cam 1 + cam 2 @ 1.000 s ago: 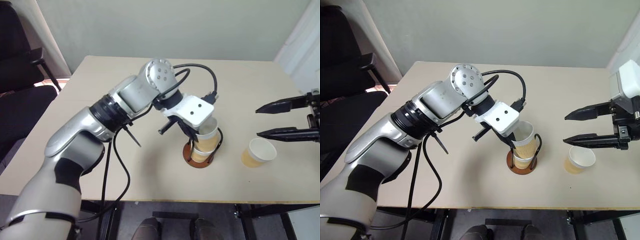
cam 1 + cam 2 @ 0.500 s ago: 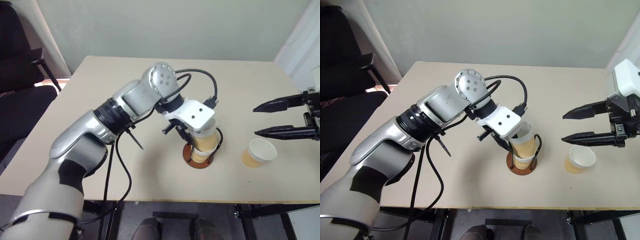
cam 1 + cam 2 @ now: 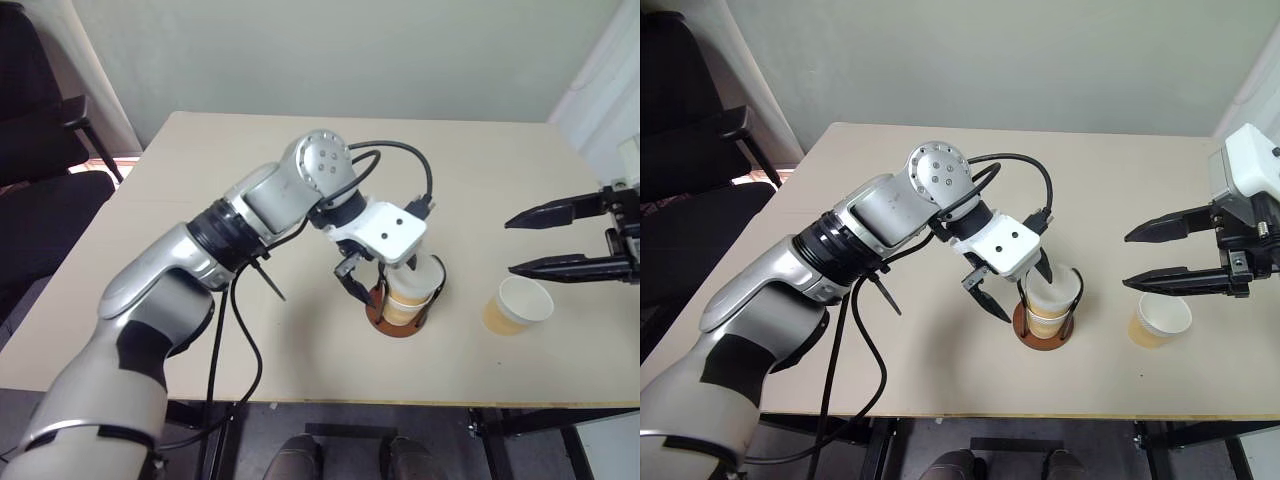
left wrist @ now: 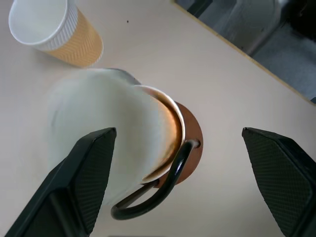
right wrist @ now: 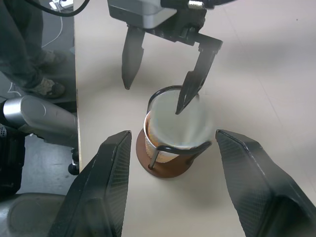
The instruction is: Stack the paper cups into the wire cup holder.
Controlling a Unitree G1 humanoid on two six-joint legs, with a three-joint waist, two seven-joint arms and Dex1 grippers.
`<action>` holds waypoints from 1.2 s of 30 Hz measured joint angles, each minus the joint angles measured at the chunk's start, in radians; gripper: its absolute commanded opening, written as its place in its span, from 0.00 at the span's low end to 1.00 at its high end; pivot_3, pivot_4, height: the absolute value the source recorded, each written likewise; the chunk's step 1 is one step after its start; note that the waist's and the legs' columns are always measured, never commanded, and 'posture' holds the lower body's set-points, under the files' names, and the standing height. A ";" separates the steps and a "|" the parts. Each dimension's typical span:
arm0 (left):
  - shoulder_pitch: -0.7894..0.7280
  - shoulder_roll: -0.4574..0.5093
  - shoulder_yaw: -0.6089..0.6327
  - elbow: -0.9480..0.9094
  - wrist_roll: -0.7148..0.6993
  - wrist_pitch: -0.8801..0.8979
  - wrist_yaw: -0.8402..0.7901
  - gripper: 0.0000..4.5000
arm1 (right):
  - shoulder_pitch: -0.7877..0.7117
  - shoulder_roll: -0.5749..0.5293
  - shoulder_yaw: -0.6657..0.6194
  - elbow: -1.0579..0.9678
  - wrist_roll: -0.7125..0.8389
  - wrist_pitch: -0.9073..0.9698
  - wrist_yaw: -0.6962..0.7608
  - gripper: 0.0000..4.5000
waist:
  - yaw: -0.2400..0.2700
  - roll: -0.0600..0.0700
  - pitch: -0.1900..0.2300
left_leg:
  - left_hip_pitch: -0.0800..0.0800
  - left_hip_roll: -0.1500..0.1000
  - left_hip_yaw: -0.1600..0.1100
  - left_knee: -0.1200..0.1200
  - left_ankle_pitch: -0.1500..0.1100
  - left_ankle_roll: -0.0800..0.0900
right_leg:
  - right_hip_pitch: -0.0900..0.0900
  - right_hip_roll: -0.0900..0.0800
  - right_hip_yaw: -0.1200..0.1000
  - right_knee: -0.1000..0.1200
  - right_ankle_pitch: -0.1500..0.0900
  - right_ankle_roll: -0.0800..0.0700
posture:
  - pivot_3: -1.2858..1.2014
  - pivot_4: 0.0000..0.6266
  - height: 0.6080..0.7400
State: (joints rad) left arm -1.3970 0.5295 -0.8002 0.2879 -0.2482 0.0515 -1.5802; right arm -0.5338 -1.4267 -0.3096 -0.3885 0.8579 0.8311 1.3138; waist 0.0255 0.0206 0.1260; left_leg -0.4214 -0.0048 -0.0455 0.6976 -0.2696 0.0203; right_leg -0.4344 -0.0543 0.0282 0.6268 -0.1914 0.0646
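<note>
1. My left gripper (image 3: 1012, 283) hangs with jaws spread, empty, over the wire cup holder (image 3: 1044, 329), where stacked paper cups (image 3: 1053, 292) sit.
2. My right gripper (image 3: 1141, 258), jaws apart and empty, hovers above the last cup (image 3: 1162, 318) on the table (image 3: 940, 180).
3. Next, I judge: grasp that cup.

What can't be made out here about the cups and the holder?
- Stacked paper cups in the wire cup holder: the top cup is motion-blurred in both wrist views, so how deep it has seated is unclear.
- Count in the holder: the left claw, open around it, and the wire loops cover the walls in the eye views.
- Loose paper cup: cut off by the left wrist view's edge.
</note>
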 measured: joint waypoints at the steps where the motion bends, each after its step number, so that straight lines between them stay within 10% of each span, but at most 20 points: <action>1: 0.000 0.004 0.000 -0.006 -0.009 0.000 0.000 0.99 | 0.000 0.000 0.000 0.000 0.000 0.000 0.000 0.62 | 0.000 0.000 0.000 | 0.000 0.000 0.000 0.000 0.000 0.000 | 0.000 0.000 0.000 0.000 0.000 0.000 | 0.52 0.24 1.00; 9: 0.000 0.016 0.003 -0.013 -0.026 -0.001 0.000 0.59 | 0.019 0.000 -0.004 -0.008 -0.001 0.007 -0.001 0.62 | 0.000 0.000 0.000 | 0.000 0.000 0.000 0.000 0.000 0.000 | 0.000 0.000 0.000 0.000 0.000 0.000 | 0.52 0.24 1.00; 18: 0.021 0.062 0.206 0.051 -0.051 0.086 -0.002 0.59 | 0.270 0.046 -0.169 -0.151 -0.023 0.149 -0.100 0.62 | 0.002 0.001 -0.001 | 0.001 0.000 0.000 0.000 -0.001 0.000 | 0.000 0.000 0.000 0.000 -0.001 0.000 | 0.52 0.24 1.00; 24: 0.103 0.150 0.330 0.057 -0.037 0.177 0.001 0.58 | 0.441 0.049 -0.181 -0.195 -0.125 0.182 -0.159 0.99 | 0.002 0.002 -0.001 | 0.002 0.000 0.000 0.000 -0.001 0.000 | 0.001 0.000 0.000 0.000 -0.001 0.000 | 0.52 0.24 1.00; 36: 0.256 0.234 0.439 -0.066 -0.001 0.299 0.038 0.58 | 0.537 0.027 0.016 -0.132 -0.404 -0.014 -0.209 0.99 | 0.001 0.002 -0.001 | 0.002 0.000 0.000 0.001 -0.001 0.000 | 0.001 0.000 0.000 0.000 0.000 0.000 | 0.52 0.24 1.00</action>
State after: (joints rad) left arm -1.1409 0.7639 -0.3617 0.2222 -0.2496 0.3504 -1.5419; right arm 0.0030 -1.3996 -0.2941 -0.5208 0.4535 0.8168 1.1044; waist 0.0268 0.0226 0.1250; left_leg -0.4193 -0.0048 -0.0459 0.6983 -0.2706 0.0205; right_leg -0.4330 -0.0540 0.0286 0.6268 -0.1918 0.0645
